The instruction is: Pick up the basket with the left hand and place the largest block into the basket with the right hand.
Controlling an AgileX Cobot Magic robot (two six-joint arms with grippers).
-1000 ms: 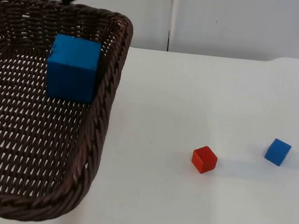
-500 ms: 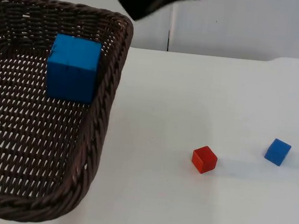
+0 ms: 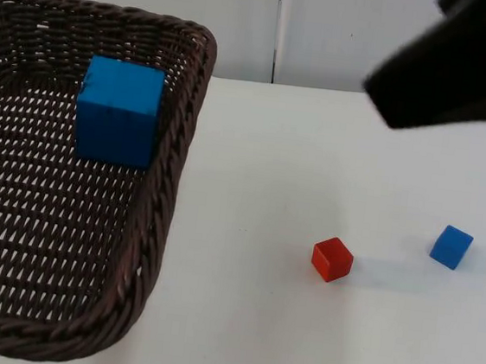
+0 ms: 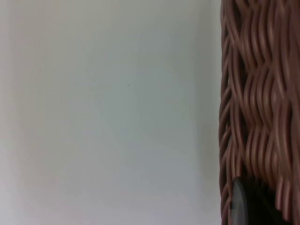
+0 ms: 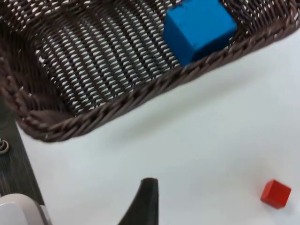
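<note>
Top view: wicker basket point(image 3: 65, 215) at the left of the table point(image 3: 246, 321), large blue block point(image 3: 119, 111) inside it against the far right wall. Red block point(image 3: 332, 259) and small blue block point(image 3: 452, 247) sit on open table, well apart from the basket and near each other. Right arm point(image 3: 459, 74) is a dark blur above the table's far right, nothing between it and the blocks.

Left wrist view: basket wall point(image 4: 260, 103) close up, a fingertip point(image 4: 243, 204) against the weave; can't tell how the left gripper's fingers are set.

Right wrist view: basket point(image 5: 117, 108), large block point(image 5: 199, 29) in it, red block point(image 5: 275, 193) on the table; one black fingertip point(image 5: 143, 204) visible, right gripper's opening can't tell
</note>
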